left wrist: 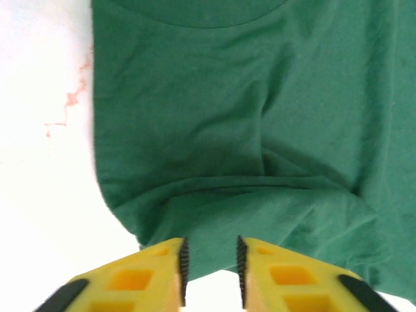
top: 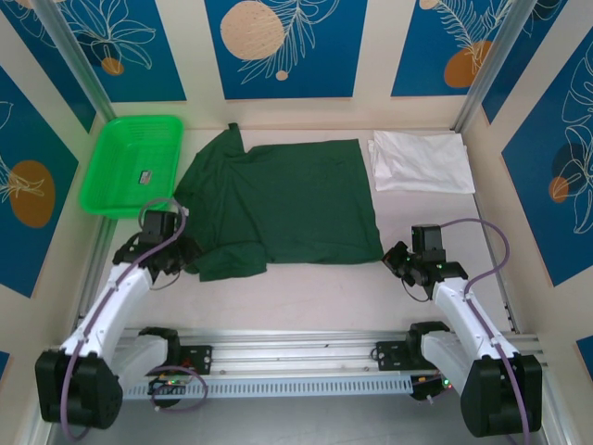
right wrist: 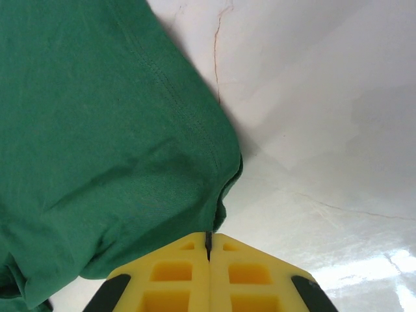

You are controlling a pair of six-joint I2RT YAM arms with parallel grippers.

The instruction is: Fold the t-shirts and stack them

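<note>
Left wrist: left hand (left wrist: pixel 211 260) narrowly parted at near edge of dark green t-shirt (left wrist: pixel 247 130), tabletop (left wrist: pixel 39 227) visible in the gap. Right wrist: right hand (right wrist: pixel 208 237) pressed closed at its corner, pinch unclear. Top external adds: green shirt spread mid-tabletop, white t-shirt (top: pixel 422 159) folded far right, green basket (top: pixel 107 199) far left.

No text, brand or number can be read here. A small dark tag (top: pixel 145 176) lies inside the green basket (top: pixel 132 120), but it is too small to read. The wall panels (top: pixel 278 46) behind the basket carry leaf and circle drawings, not letters.
</note>
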